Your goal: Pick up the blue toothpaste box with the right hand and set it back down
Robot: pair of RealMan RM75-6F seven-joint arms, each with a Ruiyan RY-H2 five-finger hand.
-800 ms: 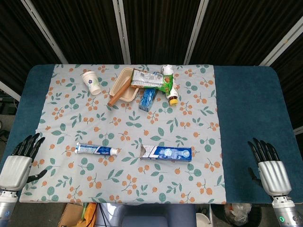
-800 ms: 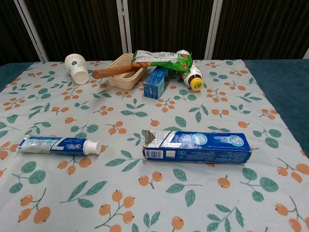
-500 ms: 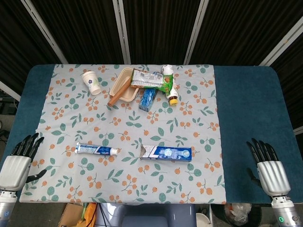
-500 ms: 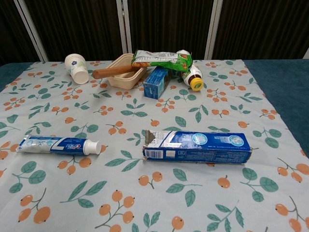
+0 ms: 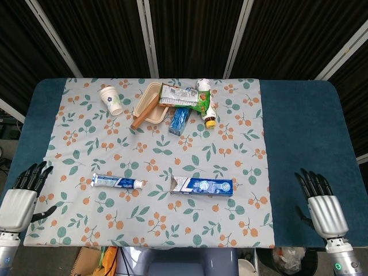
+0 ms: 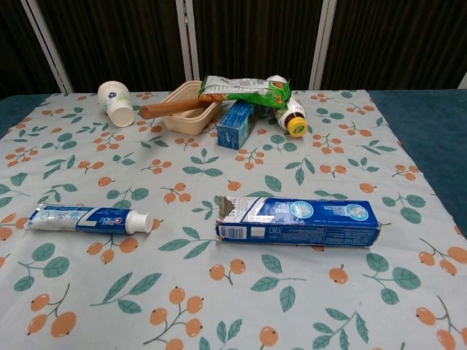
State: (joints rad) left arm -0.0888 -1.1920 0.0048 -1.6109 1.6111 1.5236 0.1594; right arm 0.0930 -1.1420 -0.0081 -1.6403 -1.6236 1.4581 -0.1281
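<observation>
The blue toothpaste box (image 5: 202, 186) lies flat on the floral cloth (image 5: 75, 126), lengthwise across the near middle of it, its torn flap end pointing toward the toothpaste tube (image 5: 118, 182). The tube lies just beyond that torn end, apart from the box, its white cap facing the box. Beyond the box, at the far side of the cloth, stands a cluster: a small blue carton (image 5: 179, 121) directly behind the box, a tan tray (image 5: 148, 103) with a wooden roller (image 5: 144, 114) leaning out of it further toward the tube's side, a green and white packet (image 5: 184, 96) resting over the tray and carton, and a bottle (image 5: 207, 110) with a yellow cap lying on the other side of the carton. A paper cup (image 5: 110, 100) sits tilted beyond the tray, furthest from the box. The right hand (image 5: 319, 201) hovers off the cloth over the dark blue table (image 5: 305, 126), well apart from the box on the side away from the tube; its fingers are stretched out and slightly parted, holding nothing. The left hand (image 5: 22, 197) is past the tube, at the near corner by the cloth's edge, well apart from the box, its fingers likewise extended and empty. The chest view shows the box (image 6: 298, 221) untouched, with neither hand in it.
</observation>
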